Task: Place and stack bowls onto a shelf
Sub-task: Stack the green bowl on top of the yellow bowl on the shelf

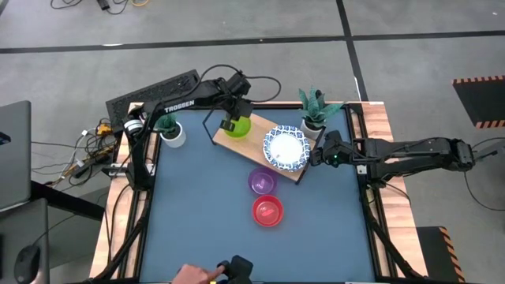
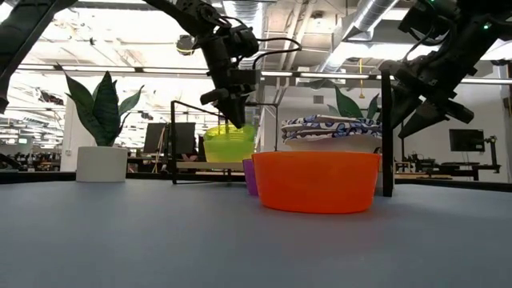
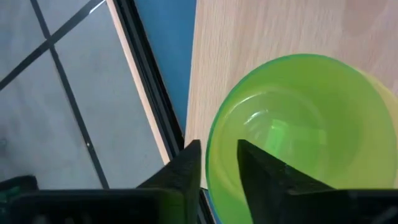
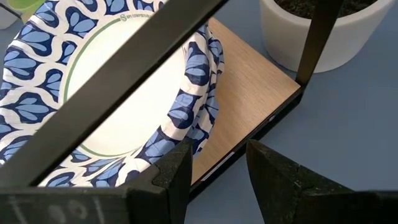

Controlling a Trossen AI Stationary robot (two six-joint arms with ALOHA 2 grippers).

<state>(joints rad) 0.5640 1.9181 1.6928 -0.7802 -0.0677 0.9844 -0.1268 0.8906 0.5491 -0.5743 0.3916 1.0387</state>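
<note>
On the light wooden shelf (image 1: pixel 254 143) a green bowl (image 1: pixel 239 128) sits nested in a yellow bowl (image 3: pixel 387 93). Beside them on the board rests a stack of white dishes with blue rims (image 1: pixel 286 148). A purple bowl (image 1: pixel 263 181) and a red bowl (image 1: pixel 268 211) stand on the blue tabletop. My left gripper (image 3: pixel 219 155) points down at the green bowl's rim (image 3: pixel 210 149), slightly open, with one finger outside and one inside. My right gripper (image 4: pixel 217 168) hangs open just off the shelf's right end, near the dishes (image 4: pixel 112 93).
Two white plant pots stand at the far side, one left of the shelf (image 1: pixel 170 132) and one behind its right end (image 1: pixel 314 118). The shelf's black wire frame (image 2: pixel 172 144) rises over the board. A person's hand (image 1: pixel 189 274) rests at the near edge. The near tabletop lies bare.
</note>
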